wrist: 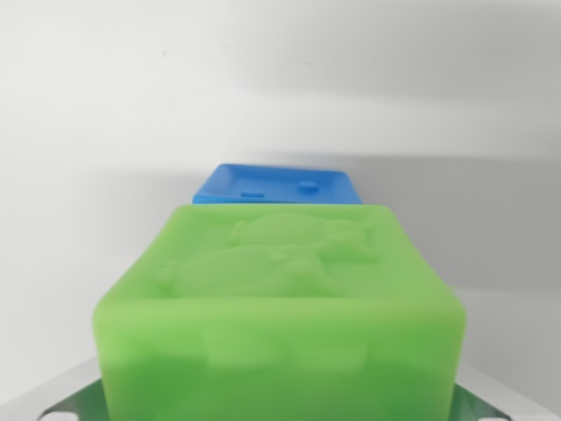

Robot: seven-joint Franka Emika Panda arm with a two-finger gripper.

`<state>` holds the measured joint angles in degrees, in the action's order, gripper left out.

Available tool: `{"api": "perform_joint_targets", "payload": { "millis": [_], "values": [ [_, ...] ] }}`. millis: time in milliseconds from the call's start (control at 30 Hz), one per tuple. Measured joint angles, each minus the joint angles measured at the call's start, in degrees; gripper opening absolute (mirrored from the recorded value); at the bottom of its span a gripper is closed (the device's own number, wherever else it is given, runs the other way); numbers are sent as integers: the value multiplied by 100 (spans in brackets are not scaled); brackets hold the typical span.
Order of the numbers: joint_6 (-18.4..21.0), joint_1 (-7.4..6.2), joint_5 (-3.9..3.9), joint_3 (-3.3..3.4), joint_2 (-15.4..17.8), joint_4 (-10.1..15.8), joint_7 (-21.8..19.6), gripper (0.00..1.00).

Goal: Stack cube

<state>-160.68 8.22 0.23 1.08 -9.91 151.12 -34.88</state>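
A bright green cube [280, 298] with a raised figure on its upper face fills the lower half of the wrist view. It sits between my gripper [280, 408] fingers, whose grey metal parts [61, 399] show at both bottom corners, pressed against its sides. Beyond the green cube lies a blue cube [278, 185], of which only a flat top strip with small raised marks shows. The green cube hides the rest of the blue one. Whether the two cubes touch is hidden.
A plain white surface [96, 132] surrounds both cubes, with a grey shadow band [473, 219] on the wrist view's right.
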Motion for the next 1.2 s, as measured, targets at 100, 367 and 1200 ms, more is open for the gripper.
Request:
{"api": "perform_joint_targets", "payload": {
  "millis": [100,367,1200],
  "values": [
    [-59,0,4,-1,-69,-9,3,0],
    [-203,0,12,-5,-228,-27,9,0],
    [-280,0,18,-8,-322,-44,13,100]
  ]
}}
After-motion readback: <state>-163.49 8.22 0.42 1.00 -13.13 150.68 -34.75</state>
